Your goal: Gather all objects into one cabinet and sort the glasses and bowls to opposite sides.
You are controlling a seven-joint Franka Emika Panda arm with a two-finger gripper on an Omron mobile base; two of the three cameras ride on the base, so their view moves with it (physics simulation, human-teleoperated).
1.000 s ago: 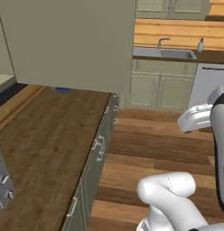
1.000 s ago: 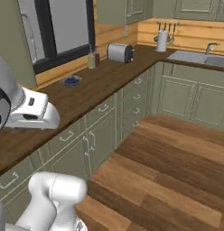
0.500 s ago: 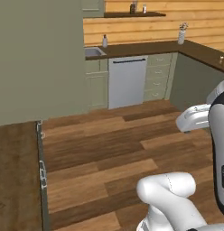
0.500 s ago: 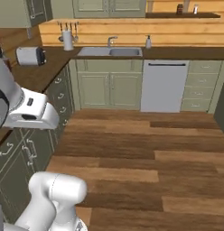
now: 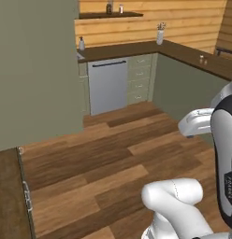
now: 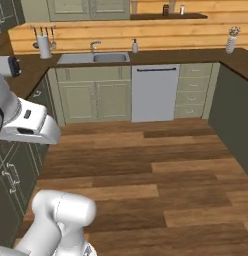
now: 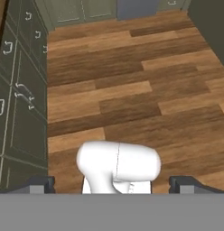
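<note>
Your gripper (image 7: 112,184) hangs over the wooden floor (image 7: 132,90) with its jaws spread wide and nothing between them; the two dark finger tips (image 7: 39,184) stand far apart at the bottom of the hand view. Beside it on that view's left runs a row of green base cabinets (image 7: 19,103) with curved handles. Ahead of you, the right base view shows a dark counter (image 6: 196,55) with a sink (image 6: 93,58), a soap bottle (image 6: 135,47), a paper towel roll (image 6: 44,47) and a white vase (image 6: 230,42), and a grey dishwasher (image 6: 154,92) below it. You cannot see the tumblers or bowls from here.
</note>
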